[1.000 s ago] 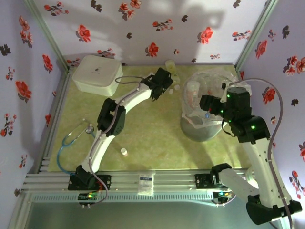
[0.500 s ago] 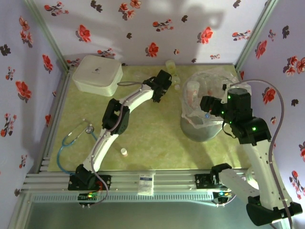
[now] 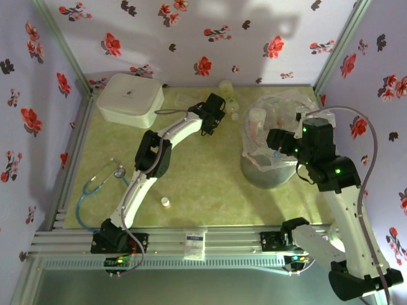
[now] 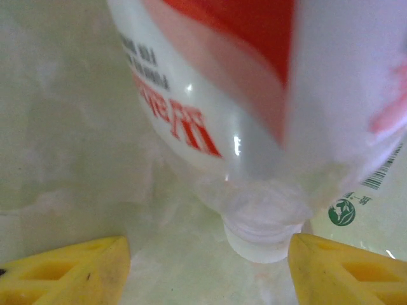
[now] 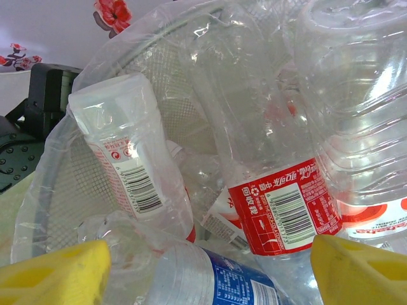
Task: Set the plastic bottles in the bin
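Left wrist view: the left tool [image 4: 206, 254] stood wide on both sides of a red-white bottle [image 4: 254, 95], which seemed to lie on the bench [image 4: 63, 95], ready for closing. The right tool [image 5: 210, 267], also wide and empty, hung above the bin [image 5: 70, 190] holding several bottles [image 5: 280, 210].

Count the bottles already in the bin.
At least 5 can be made out: white-labelled bottle at left, red-labelled bottle in the middle, another clear bottle between these two, large bottle at right, blue-labelled bottle at the bottom. More may be hidden underneath.
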Action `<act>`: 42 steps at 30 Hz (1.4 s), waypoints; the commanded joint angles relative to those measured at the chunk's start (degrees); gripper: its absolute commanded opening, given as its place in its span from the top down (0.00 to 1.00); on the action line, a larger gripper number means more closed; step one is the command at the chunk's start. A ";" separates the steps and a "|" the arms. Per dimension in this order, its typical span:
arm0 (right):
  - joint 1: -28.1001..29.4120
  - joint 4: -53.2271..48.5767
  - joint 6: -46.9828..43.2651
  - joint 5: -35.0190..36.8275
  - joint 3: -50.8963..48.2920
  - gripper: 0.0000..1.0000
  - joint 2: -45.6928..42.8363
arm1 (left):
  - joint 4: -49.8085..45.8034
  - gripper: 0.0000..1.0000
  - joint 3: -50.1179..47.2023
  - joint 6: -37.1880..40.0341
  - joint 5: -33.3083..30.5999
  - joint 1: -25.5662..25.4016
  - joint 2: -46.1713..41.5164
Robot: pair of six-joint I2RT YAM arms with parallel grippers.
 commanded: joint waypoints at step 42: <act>-0.16 -1.88 -1.22 3.13 -2.70 0.17 -5.13 | -8.50 0.08 8.12 5.64 -5.35 6.20 0.64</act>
